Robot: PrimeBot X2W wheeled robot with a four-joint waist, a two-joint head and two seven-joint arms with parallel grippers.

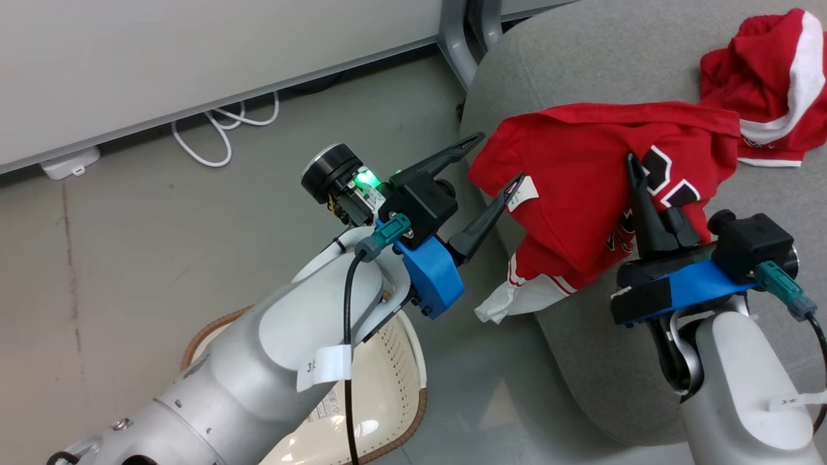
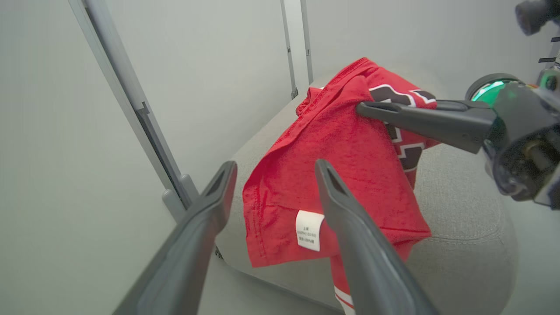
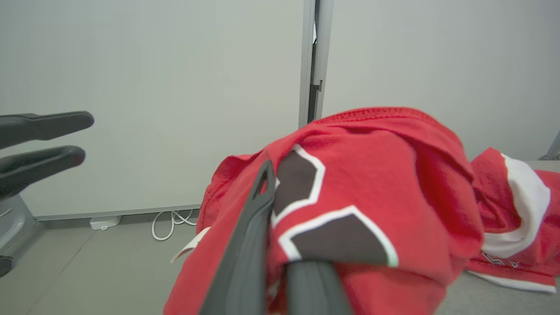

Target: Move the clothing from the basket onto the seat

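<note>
A red garment with black-and-white lettering [image 1: 575,194] hangs draped over my right gripper [image 1: 633,165], which is shut on its fabric above the grey seat [image 1: 581,51]. Its lower hem and white trim dangle over the seat's left edge. The other piece of clothing, red with a broad white stripe [image 1: 769,84], lies crumpled on the seat at the far right. My left gripper [image 1: 501,157] is open and empty, just left of the hanging garment [image 2: 341,148], near its white label. The basket [image 1: 394,361] sits on the floor under my left forearm.
A white cable [image 1: 219,129] and a small white adapter [image 1: 68,165] lie on the grey floor by the wall. A grey metal post [image 1: 462,45] stands just behind the seat's left corner. Bare floor stretches left of the basket.
</note>
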